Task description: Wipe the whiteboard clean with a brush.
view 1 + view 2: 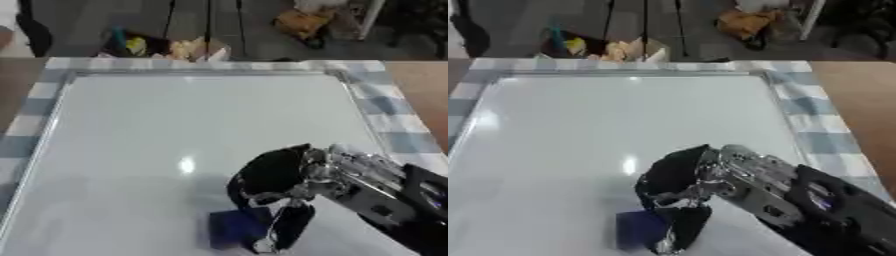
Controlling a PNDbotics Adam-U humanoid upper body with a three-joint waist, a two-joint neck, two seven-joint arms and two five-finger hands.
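Whiteboard (175, 130): flat on checked cloth (398, 125) over the surface, looks unmarked. Brush (234, 229): dark blue block at the board's near edge, right of centre. Right robot hand (278, 200): enters lower right, fingers curled round the brush, partly hiding it. Both views show alike. Clutter (605, 47) beyond the far edge.

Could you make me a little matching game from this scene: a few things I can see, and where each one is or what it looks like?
Things:
1. whiteboard
2. blue brush
3. right hand
4. checked cloth

Descriptions:
A. curled round the brush
B. blue and white, under the board
C. white, lying flat
D. near the board's lower edge

Pairs: 1-C, 2-D, 3-A, 4-B
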